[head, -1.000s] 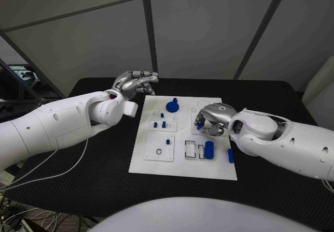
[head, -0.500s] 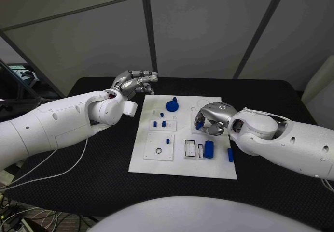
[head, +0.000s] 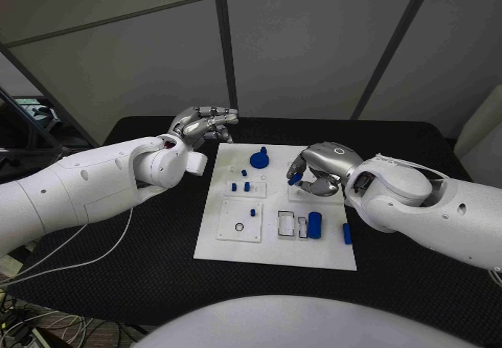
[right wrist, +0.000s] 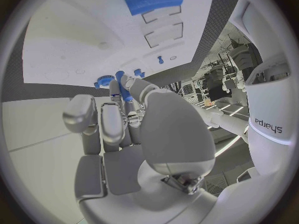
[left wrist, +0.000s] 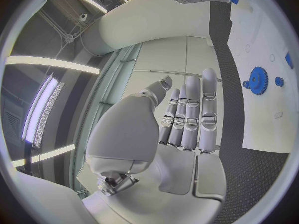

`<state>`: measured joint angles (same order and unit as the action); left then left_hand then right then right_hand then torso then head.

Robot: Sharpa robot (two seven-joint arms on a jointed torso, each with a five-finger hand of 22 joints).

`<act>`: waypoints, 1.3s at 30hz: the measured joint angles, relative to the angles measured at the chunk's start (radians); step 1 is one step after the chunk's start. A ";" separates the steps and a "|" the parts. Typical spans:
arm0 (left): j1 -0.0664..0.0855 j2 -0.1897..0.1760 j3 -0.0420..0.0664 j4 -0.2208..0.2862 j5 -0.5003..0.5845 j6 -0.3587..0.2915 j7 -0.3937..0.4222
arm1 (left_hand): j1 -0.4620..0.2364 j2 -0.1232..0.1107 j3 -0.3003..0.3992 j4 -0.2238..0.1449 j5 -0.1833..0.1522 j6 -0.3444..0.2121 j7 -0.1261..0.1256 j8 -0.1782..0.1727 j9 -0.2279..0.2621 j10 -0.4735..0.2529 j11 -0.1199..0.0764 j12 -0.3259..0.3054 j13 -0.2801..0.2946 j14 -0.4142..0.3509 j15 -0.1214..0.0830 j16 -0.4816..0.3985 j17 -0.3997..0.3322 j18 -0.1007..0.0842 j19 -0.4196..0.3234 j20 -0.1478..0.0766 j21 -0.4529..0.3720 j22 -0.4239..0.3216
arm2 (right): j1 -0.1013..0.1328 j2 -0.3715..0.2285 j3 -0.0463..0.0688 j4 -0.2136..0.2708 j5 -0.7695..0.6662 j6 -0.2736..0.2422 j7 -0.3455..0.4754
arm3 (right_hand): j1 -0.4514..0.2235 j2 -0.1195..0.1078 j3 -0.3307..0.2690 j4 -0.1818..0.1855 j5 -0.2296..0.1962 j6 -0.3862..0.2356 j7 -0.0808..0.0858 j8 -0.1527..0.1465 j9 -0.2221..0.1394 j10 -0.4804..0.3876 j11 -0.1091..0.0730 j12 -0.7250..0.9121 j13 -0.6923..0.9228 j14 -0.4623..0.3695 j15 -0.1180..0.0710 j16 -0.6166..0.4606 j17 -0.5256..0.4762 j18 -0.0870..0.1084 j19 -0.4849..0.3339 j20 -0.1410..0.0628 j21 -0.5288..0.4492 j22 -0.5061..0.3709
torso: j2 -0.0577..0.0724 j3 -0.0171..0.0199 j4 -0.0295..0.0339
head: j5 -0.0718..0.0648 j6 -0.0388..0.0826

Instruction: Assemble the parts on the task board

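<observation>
Blue parts are distributed over the white task board [head: 274, 250], which lies flat at the middle of the black table [head: 408, 145]. A slim blue peg [head: 295, 177] is pinched between the fingertips of the right hand [head: 317, 170], held above the board's right side and clear of its surface; in the right wrist view the same peg [right wrist: 122, 87] is seen clamped between thumb and fingers. The left hand [head: 203, 123] hovers off the board's far left corner with fingers curled loosely together and nothing held – in the left wrist view its fingers [left wrist: 193, 114] lie side by side. Already on the board are a blue gear [head: 260, 159], several short pins [head: 239, 186] and a cylinder [head: 314, 225] beside two rectangular slots [head: 284, 222]; another blue piece [head: 346, 233] lies at the right edge. Assembly is judged to be partly done – the held peg is not yet seated, and the slots appear unfilled.
</observation>
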<state>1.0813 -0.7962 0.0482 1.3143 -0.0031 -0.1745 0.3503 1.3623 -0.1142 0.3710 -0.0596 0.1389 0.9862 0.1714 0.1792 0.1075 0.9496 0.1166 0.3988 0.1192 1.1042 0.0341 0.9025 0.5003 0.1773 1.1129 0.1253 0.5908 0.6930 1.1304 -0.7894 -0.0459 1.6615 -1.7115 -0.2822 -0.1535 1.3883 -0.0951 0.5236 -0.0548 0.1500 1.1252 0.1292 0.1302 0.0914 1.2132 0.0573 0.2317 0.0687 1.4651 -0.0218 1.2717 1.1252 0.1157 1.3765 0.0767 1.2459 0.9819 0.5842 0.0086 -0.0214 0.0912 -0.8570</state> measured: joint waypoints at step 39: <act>0.001 0.030 0.000 -0.017 0.000 0.003 -0.005 | 0.000 0.000 0.000 0.000 0.000 -0.004 0.004 0.000 0.000 0.000 0.000 0.000 0.000 0.000 0.000 0.000 -0.001 0.000 0.000 0.000 0.000 0.000 | -0.046 0.275 -0.088 -0.059 0.083 0.099 0.040 | -0.015 -0.002 0.004 0.004 0.016 -0.002 0.002 -0.006 -0.001 0.007 0.000 -0.024 -0.001 0.000 0.000 0.000 0.000 0.000 0.000 0.000 0.000 0.001 | 0.002 0.0012 -0.0005 | 0.082 -0.016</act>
<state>1.0819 -0.7667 0.0485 1.2969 -0.0028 -0.1717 0.3454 1.3623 -0.1142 0.3711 -0.0595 0.1389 0.9825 0.1751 0.1792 0.1075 0.9496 0.1166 0.3988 0.1192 1.1042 0.0341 0.9025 0.4995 0.1772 1.1129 0.1253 0.5908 0.6930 1.0843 -0.5144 -0.1336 1.6021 -1.6284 -0.1831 -0.1139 1.3733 -0.0976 0.5276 -0.0509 0.1657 1.1233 0.1312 0.1241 0.0903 1.2205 0.0572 0.2075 0.0682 1.4651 -0.0217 1.2717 1.1248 0.1161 1.3764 0.0768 1.2459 0.9826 0.5861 0.0098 -0.0219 0.1736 -0.8726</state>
